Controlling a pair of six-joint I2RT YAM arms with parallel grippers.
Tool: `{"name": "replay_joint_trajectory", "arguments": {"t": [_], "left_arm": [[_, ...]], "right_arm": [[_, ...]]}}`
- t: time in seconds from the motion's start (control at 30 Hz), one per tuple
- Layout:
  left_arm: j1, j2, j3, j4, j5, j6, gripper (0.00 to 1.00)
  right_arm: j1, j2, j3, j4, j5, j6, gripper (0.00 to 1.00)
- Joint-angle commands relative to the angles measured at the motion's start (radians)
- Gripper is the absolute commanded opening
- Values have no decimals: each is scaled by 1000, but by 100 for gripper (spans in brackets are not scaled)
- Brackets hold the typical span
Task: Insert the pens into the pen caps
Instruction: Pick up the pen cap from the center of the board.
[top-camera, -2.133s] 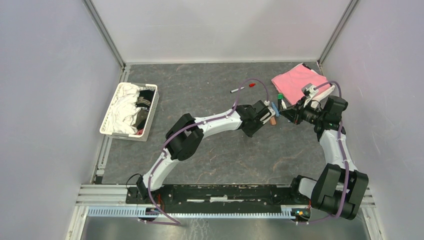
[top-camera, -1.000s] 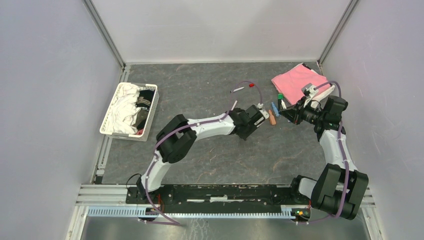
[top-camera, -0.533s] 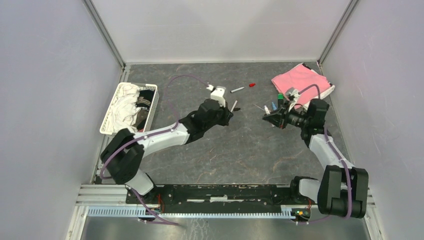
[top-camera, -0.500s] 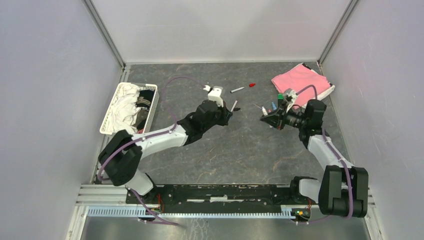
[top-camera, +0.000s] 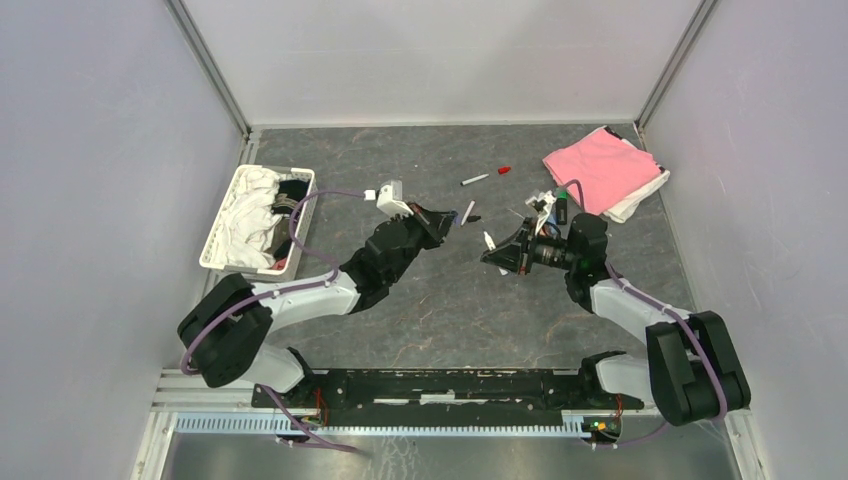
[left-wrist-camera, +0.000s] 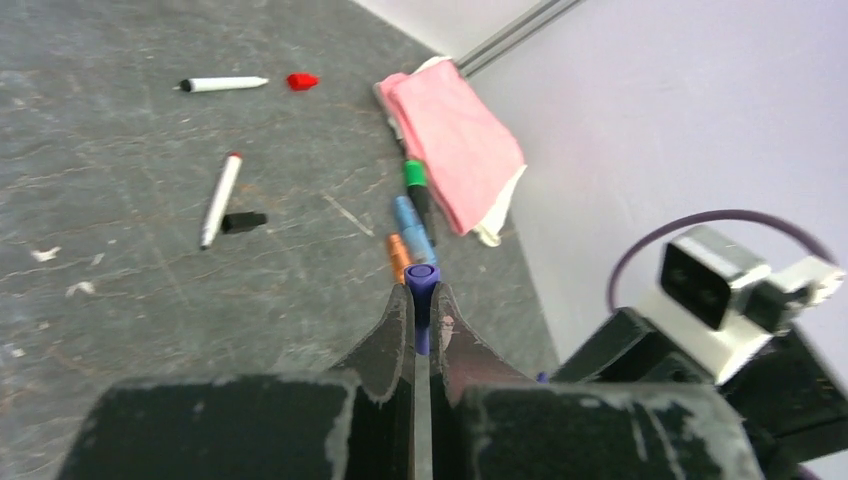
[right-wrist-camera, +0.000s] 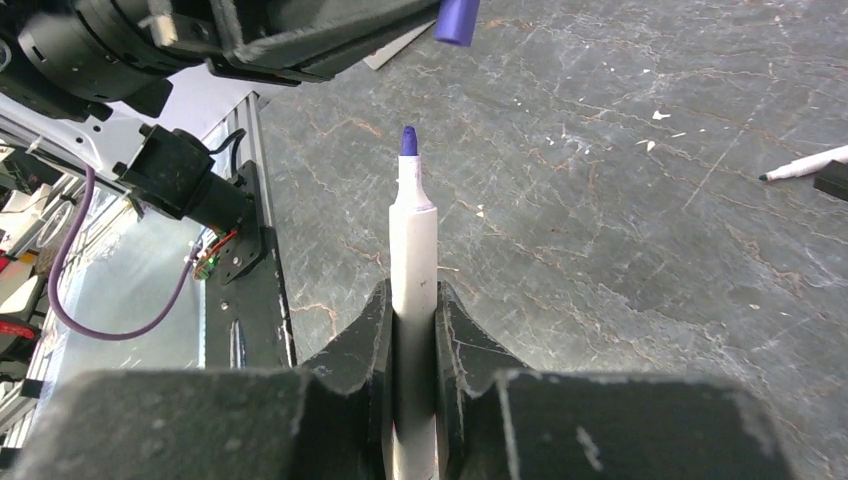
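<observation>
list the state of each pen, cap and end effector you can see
left end effector, shut on small blue-purple plastic cap
right end effector, shut on thin white purple-tipped pen
purple-tipped pen, uncapped, tip apart from the held cap
thin white pen by red cap, uncapped, lying flat
thin white pen by black cap, uncapped, lying flat
small red plastic cap, loose
small black plastic cap, loose
pink cloth, folded

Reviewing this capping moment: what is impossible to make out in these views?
The purple cap: in the left wrist view its lower part is hidden inside the left gripper; in the right wrist view the top edge cuts it off.
The white pen: in the right wrist view its rear end is buried in the right gripper.
Gap between cap and pen tip: too small to judge in the top view.
The orange marker: blurred in the left wrist view.
</observation>
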Motion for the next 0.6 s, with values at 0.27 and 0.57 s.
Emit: {"name": "replay_joint_trajectory", "arguments": {"t": [0.27,0.57], "left_arm": [[-16,84,-82,537,96,-27,2],[-16,195,-108,817,222,-14,2]], "right_arm": [[88,27,-4,131,29,166,0],[97,8,-7,164,27,193,0]]}}
